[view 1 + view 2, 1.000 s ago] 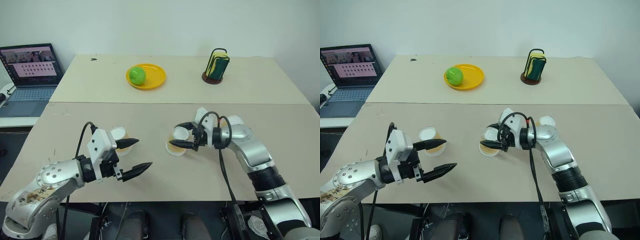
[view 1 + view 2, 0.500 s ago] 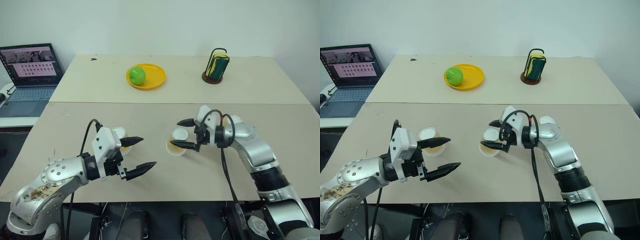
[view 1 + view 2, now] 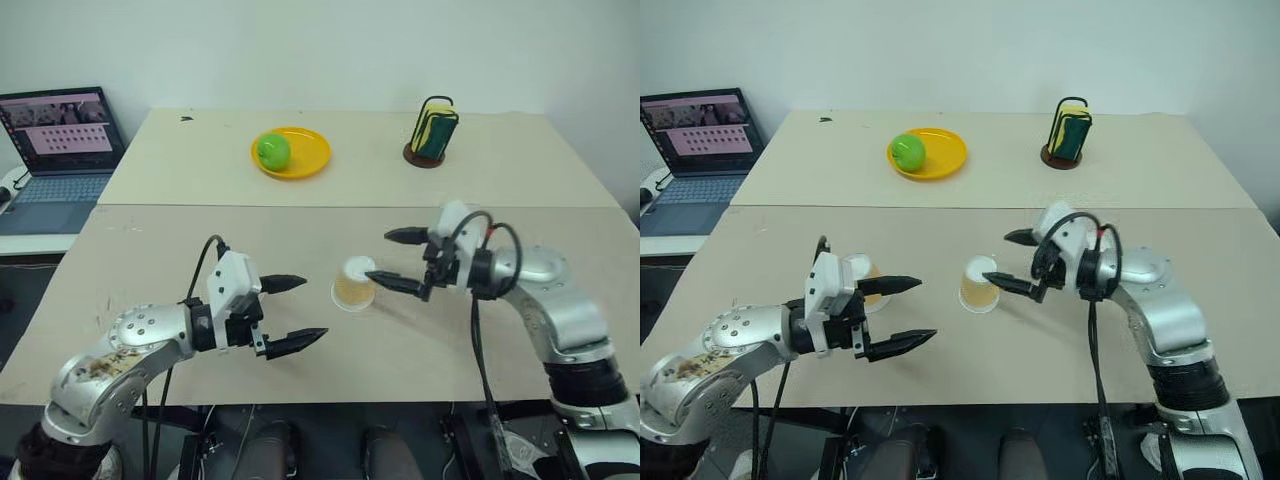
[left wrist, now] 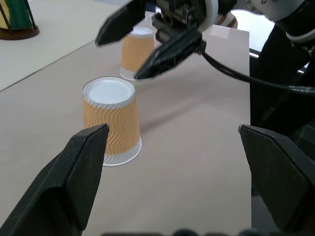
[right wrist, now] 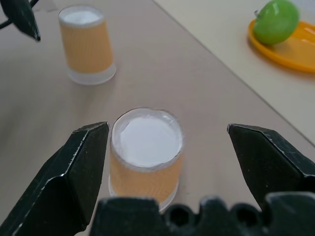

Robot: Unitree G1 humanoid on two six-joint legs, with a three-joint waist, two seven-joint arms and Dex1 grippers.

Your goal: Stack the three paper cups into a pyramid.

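Beige tabletop [image 3: 300, 230]; white wall [image 3: 300, 50] behind; laptop [image 3: 60, 150] at left.

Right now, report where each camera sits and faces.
Head eyes: on the head, facing forward and down at the table; both arms show.
Left wrist: faces the middle cup; the left end effector frames it.
Right wrist: faces that cup from the other side; the right end effector frames it.
Shared: the middle cup.

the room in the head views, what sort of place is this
Probably an office or lab set up as a robot test bench: two plain tables pushed together against a bare white wall, an open laptop on a side desk, and props laid out, a green apple on a yellow plate and paper cups.
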